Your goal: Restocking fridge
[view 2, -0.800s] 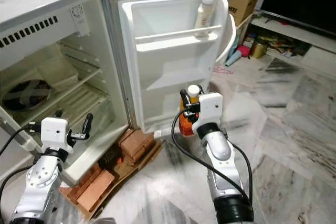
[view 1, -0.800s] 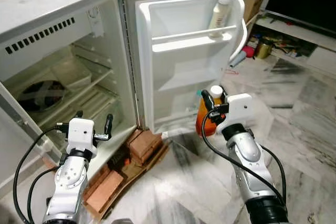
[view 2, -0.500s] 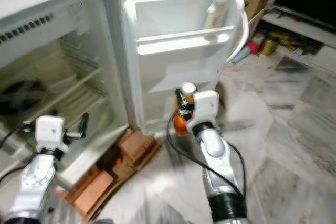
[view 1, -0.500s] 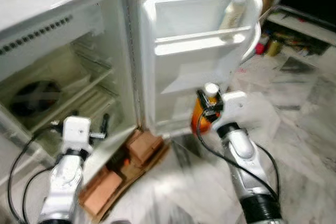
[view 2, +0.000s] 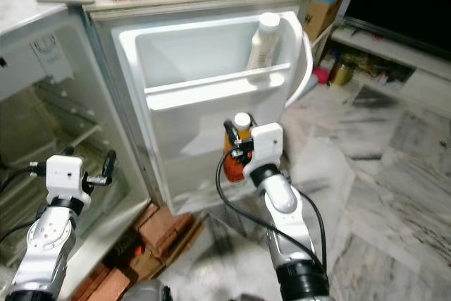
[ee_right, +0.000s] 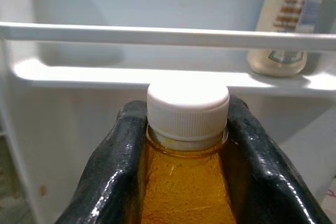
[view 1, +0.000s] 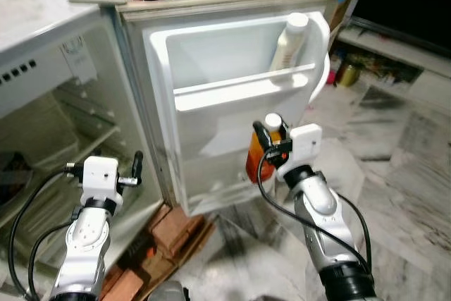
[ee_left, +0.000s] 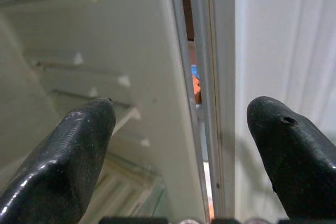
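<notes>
One orange bottle (view 1: 256, 156), gripped at the neck by right claw (view 1: 268, 139), is now getting nearer the fridge door (view 1: 211, 82) shelf; left claw (view 1: 106, 172) is idling open, so placement looks next.

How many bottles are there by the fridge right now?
2. A cream bottle stands in the fridge door's upper shelf, at its outer end. An orange bottle with a white cap is held by the right gripper before the door, below that shelf. Others may be hidden.
</notes>
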{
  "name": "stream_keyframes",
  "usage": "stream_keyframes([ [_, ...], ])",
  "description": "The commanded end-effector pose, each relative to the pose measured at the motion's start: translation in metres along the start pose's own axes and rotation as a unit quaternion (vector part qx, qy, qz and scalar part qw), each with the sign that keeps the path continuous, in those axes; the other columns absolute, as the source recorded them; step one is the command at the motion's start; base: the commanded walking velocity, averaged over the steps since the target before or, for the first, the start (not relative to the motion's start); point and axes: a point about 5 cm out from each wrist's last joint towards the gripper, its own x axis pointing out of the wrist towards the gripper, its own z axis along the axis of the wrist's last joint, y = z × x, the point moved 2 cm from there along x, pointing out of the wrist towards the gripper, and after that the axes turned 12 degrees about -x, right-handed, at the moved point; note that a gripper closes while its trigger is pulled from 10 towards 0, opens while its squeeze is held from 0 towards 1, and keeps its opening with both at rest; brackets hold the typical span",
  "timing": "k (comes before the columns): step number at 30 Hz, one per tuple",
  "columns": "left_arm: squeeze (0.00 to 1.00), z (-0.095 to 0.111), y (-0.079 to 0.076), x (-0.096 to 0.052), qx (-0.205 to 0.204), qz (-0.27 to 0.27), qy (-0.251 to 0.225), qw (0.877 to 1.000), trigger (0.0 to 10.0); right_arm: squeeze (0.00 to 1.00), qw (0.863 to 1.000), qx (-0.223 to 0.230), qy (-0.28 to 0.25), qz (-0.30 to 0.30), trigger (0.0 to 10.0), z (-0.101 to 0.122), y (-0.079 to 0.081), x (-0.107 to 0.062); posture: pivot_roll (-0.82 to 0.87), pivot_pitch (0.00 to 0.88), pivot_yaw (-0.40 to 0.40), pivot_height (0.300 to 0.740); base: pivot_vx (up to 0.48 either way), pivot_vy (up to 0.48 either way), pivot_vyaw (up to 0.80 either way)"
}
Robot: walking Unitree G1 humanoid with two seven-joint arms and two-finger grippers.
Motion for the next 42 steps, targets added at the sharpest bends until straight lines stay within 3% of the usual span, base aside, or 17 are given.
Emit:
stream_keyframes([
  [1, 0.00, -0.002, -0.006, -0.001, -0.002, -0.007, 0.004, 1.000, 10.0, 0.00, 1.000, -0.014, -0.004, -0.008, 10.0, 0.002, -0.011, -0.003, 0.09, 0.000, -0.046, 0.740, 0.000, 0.000, 0.00],
  [9, 0.00, -0.003, -0.004, -0.003, -0.001, -0.005, 0.006, 1.000, 10.0, 0.00, 1.000, -0.015, -0.007, -0.006, 10.0, 0.003, -0.009, -0.003, 0.09, 0.004, -0.046, 0.740, 0.000, 0.000, 0.59],
  [20, 0.00, -0.005, -0.001, -0.008, 0.001, -0.004, 0.014, 1.000, 10.0, 0.00, 0.999, -0.023, 0.001, -0.032, 10.0, 0.002, -0.018, -0.002, 0.10, 0.031, -0.044, 0.740, 0.000, 0.000, 0.00],
  [26, 0.00, -0.009, 0.001, -0.015, 0.004, -0.004, 0.025, 1.000, 10.0, 0.00, 0.999, -0.022, 0.001, -0.035, 10.0, 0.002, -0.018, -0.002, 0.10, 0.039, -0.037, 0.704, 0.000, 0.000, 0.00],
  [42, 0.00, -0.009, 0.002, -0.014, 0.004, -0.002, 0.028, 1.000, 10.0, 0.00, 0.999, -0.013, -0.003, -0.037, 10.0, 0.002, -0.017, 0.000, 0.10, 0.037, -0.039, 0.615, 0.000, 0.000, 0.00],
])
